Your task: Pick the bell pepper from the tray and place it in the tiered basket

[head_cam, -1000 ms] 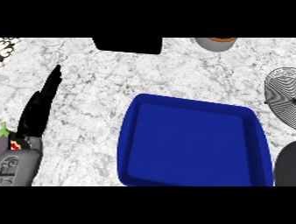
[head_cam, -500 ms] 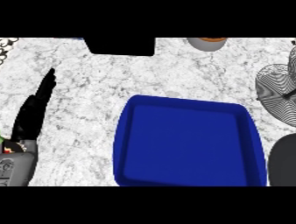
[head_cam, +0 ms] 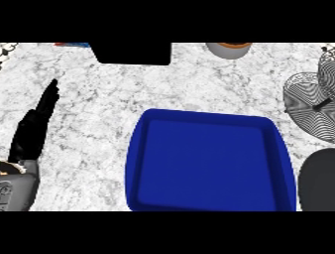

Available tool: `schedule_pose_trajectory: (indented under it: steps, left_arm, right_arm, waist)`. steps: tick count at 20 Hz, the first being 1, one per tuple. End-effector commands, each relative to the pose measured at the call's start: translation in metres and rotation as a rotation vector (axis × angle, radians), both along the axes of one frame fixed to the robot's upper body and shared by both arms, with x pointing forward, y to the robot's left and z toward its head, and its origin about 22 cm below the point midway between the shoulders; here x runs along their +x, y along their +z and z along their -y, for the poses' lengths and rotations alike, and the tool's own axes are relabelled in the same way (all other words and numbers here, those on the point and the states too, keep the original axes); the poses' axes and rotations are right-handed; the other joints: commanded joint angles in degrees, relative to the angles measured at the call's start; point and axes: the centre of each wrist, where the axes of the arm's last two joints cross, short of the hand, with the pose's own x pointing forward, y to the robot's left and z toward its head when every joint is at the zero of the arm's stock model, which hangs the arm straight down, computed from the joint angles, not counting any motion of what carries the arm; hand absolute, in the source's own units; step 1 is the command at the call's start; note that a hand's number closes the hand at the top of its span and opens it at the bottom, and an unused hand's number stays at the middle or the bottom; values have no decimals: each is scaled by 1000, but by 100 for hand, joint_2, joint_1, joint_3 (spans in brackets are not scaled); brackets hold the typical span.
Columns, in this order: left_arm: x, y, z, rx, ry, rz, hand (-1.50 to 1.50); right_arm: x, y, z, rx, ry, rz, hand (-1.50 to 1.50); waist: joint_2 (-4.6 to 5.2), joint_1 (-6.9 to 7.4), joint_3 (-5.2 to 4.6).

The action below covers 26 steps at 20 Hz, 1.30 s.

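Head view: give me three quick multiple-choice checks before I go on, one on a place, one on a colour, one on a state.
1. Where does the tiered basket stand?
A. At the view's right edge
B. At the view's left edge
C. Inside the tray

2. What colour is the tray?
A. Red
B. White
C. Blue

3. How are the left hand's fingers?
A. Curled round a cup
B. Straight, holding nothing
C. Hidden under the tray

Answers:
1 A, its wire tiers show right of the tray.
2 C, walls and floor are all blue.
3 B, the black fingers point straight up the counter at the left.
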Motion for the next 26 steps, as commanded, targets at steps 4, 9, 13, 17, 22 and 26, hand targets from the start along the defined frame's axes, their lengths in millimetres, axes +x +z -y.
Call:
schedule_pose_trajectory:
  steps: [4, 9, 13, 17, 22, 26]
  left_arm:
    - [-5, -4, 7, -8, -7, -9, 0]
    - [3, 1, -6, 9, 7, 0, 0]
    - [0, 1, 2, -5, 26, -12, 0]
    - [-4, -9, 16, 2, 1, -16, 0]
    - [-12, -5, -10, 5, 44, -23, 0]
    - [-12, -1, -8, 2, 48, -23, 0]
  right_arm:
    - [-5, -42, -1, 207, -215, 199, -150]
    - [-16, -58, 6, 100, -171, 357, -150]
    - [-19, -36, 6, -12, -151, 456, -150]
    - [-20, -27, -3, -81, -187, 519, -150]
    - [-22, 14, -29, -82, -249, 602, -150]
    - [-33, 22, -44, -7, -293, 654, -150]
  waist:
    - [22, -29, 66]
    - [32, -79, 65]
    - [-35, -152, 58]
    - [-12, -106, 56]
    - [-111, -178, 42]
    - [-182, -306, 42]
